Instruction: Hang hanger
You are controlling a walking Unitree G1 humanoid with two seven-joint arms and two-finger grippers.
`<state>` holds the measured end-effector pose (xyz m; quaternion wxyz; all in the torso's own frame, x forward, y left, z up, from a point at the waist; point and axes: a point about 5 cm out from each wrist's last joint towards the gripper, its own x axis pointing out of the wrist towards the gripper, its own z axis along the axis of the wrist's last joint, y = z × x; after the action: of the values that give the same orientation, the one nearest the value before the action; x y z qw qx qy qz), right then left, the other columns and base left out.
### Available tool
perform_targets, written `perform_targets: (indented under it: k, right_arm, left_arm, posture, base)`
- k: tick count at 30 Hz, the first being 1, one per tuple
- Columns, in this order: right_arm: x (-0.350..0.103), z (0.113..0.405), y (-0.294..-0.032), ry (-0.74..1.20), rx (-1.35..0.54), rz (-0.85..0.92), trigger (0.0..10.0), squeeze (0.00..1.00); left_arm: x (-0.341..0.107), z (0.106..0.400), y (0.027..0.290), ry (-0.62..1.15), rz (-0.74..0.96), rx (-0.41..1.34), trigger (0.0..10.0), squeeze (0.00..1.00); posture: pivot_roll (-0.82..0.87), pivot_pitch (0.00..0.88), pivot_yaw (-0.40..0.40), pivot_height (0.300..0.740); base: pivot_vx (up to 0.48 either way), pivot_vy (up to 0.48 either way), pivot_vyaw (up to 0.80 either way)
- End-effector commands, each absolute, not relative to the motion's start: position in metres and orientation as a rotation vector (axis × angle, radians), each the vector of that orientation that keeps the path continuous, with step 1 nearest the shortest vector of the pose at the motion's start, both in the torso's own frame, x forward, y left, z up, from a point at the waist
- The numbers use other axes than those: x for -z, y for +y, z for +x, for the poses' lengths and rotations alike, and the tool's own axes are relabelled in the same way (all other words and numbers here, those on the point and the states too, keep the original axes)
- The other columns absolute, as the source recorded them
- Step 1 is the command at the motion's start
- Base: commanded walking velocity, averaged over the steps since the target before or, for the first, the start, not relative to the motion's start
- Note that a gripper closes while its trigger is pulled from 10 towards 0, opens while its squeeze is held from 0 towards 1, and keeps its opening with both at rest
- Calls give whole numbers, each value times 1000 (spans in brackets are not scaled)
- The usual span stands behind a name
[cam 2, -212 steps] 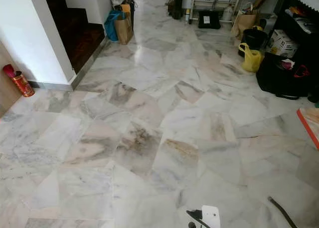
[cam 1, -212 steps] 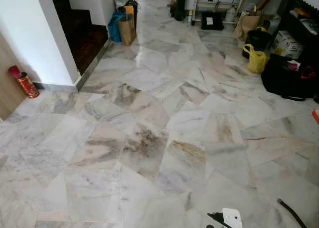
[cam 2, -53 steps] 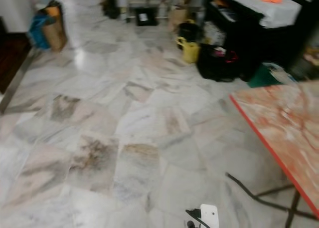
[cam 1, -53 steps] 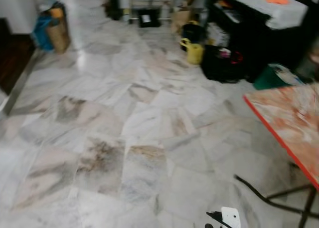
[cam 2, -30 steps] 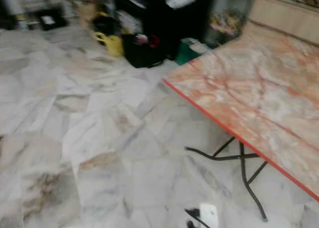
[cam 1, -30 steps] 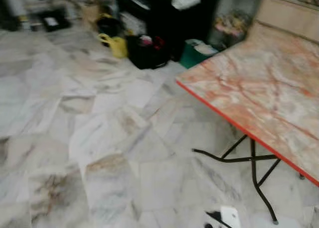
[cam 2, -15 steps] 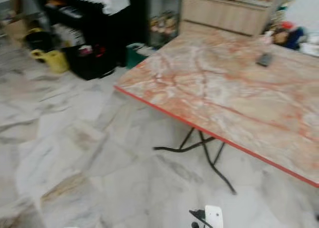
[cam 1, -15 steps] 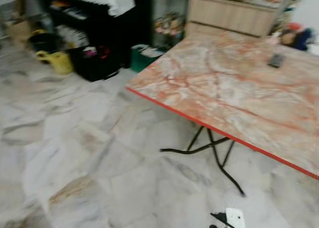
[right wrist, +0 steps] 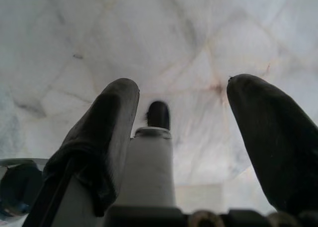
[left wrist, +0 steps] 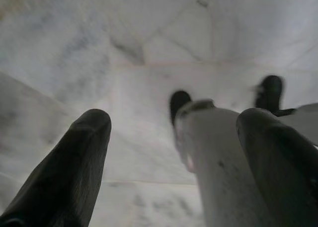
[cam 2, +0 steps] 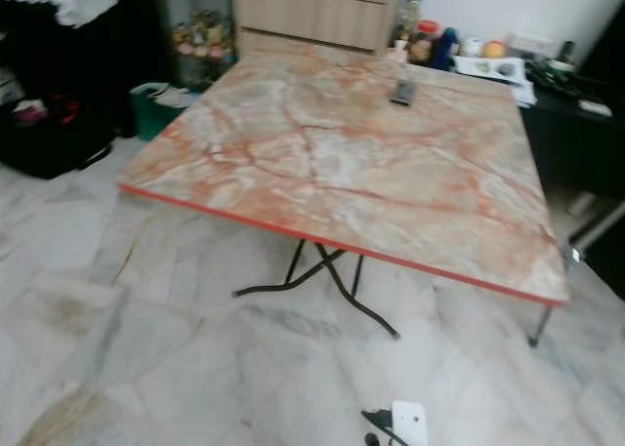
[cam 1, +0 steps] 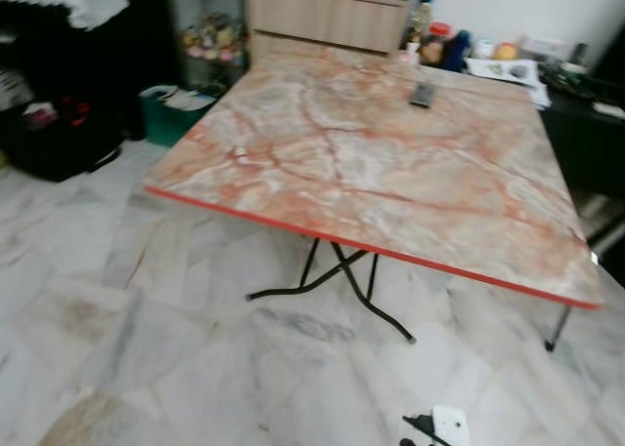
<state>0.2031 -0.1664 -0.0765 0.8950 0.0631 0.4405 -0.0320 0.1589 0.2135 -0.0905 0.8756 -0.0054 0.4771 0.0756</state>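
Head views: a folding table [cam 1: 391, 163] with a marbled, red-edged top spans the frame centre; a small dark object [cam 1: 422, 95], perhaps a remote, lies at upper centre. No hanger can be made out, so its bearing is unknown.

Left wrist view: left gripper [left wrist: 174, 152] spread wide, empty, above marble floor [left wrist: 149, 33].

Right wrist view: right gripper [right wrist: 198, 137] likewise wide, empty.

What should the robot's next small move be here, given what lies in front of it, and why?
Probably keep turning or walking to look for the hanger. Ahead stands a folding table with a marbled top, bearing a small dark object near its far edge; nothing on it reads as a hanger. Both the left gripper and the right gripper hang open over the marble floor, holding nothing.
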Motion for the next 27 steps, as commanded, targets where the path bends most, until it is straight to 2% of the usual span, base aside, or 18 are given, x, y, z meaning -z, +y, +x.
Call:
perform_targets:
  k: [1,4,19,25,27]
  right_arm:
    - [70,210,-196,906,150,222,10000,0]
    - [69,211,-197,903,139,204,10000,0]
    - [73,206,-190,915,146,220,10000,0]
    - [73,207,-189,918,124,218,10000,0]
    - [72,207,-189,913,129,224,10000,0]
  left_arm:
    - [86,141,257,991,-67,-283,10000,0]
    - [88,139,254,1006,-81,-293,10000,0]
    - [89,139,251,1017,-69,-290,10000,0]
    - [91,131,252,1027,-62,-289,10000,0]
    - [91,127,256,1029,-64,-298,10000,0]
  posture:
    - [104,32,-79,740]
    - [84,19,-75,740]
    - [105,11,-46,740]
    - [95,30,-41,740]
    - [98,36,-43,740]
  base:
    - [0,0,-800]
    - [0,0,-729]
    - [0,0,0]
    - [0,0,-644]
    - [0,0,0]
